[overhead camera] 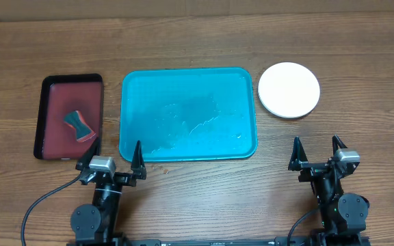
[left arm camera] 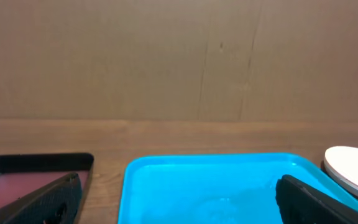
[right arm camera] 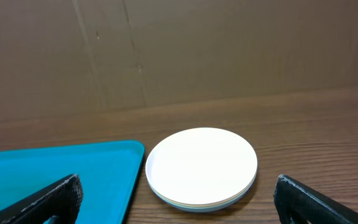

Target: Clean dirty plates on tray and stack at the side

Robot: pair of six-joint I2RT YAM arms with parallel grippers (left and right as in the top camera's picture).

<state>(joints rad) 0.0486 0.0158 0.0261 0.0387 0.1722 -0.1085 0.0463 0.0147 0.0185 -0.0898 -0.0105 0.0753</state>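
The turquoise tray point(overhead camera: 187, 115) lies mid-table with no plates on it, only faint wet streaks; it also shows in the left wrist view point(left arm camera: 216, 186) and the right wrist view point(right arm camera: 55, 174). The plates point(overhead camera: 289, 89) are stacked to the tray's right, white on top, with thin edges of the others beneath it in the right wrist view point(right arm camera: 201, 167). The stack's edge shows in the left wrist view point(left arm camera: 353, 169). My left gripper point(overhead camera: 112, 158) is open and empty at the tray's front left corner. My right gripper point(overhead camera: 317, 154) is open and empty, in front of the stack.
A dark red black-rimmed tray point(overhead camera: 70, 116) lies left of the turquoise tray and holds a small grey and red sponge-like block point(overhead camera: 79, 124). A cardboard wall point(left arm camera: 179, 56) stands behind the table. A few crumbs point(overhead camera: 163, 170) lie in front of the turquoise tray.
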